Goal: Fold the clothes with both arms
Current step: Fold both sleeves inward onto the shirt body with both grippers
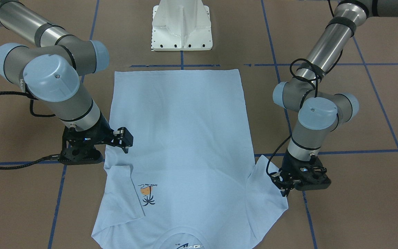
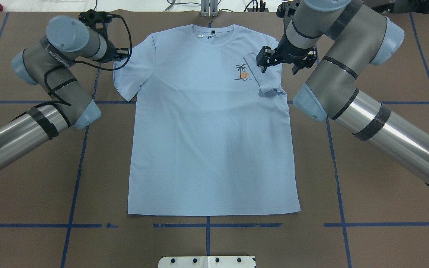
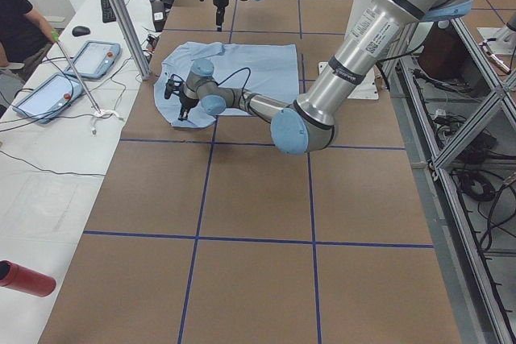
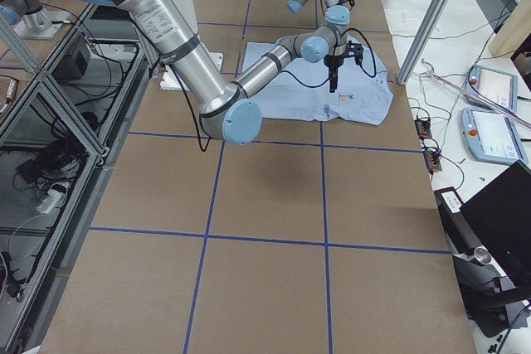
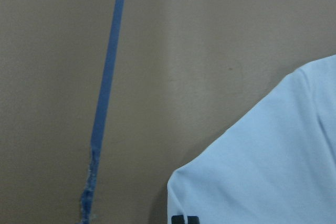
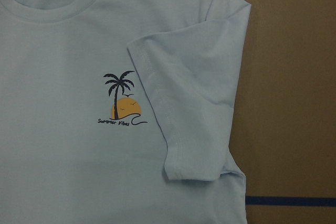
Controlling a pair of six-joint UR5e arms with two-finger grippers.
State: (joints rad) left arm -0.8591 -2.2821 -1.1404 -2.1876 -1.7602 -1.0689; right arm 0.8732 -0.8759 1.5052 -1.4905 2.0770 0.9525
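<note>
The light blue T-shirt (image 2: 210,141) lies flat on the brown table, neck away from the robot, palm-tree print (image 2: 242,72) on the chest. The sleeve (image 2: 264,78) on the robot's right is folded inward beside the print, as the right wrist view (image 6: 194,98) shows. My right gripper (image 2: 266,59) hovers open and empty above that sleeve. My left gripper (image 2: 124,56) is down at the outer edge of the other sleeve (image 2: 132,70), which lies flat. In the left wrist view its tips (image 5: 185,219) sit close together on the sleeve hem, shut on it.
The white pedestal base (image 2: 207,261) stands at the near table edge behind the shirt's hem. Blue tape lines (image 2: 76,163) cross the brown table. A side table with tablets (image 3: 93,58) runs past the shirt's neck end, with an operator (image 3: 20,22) there.
</note>
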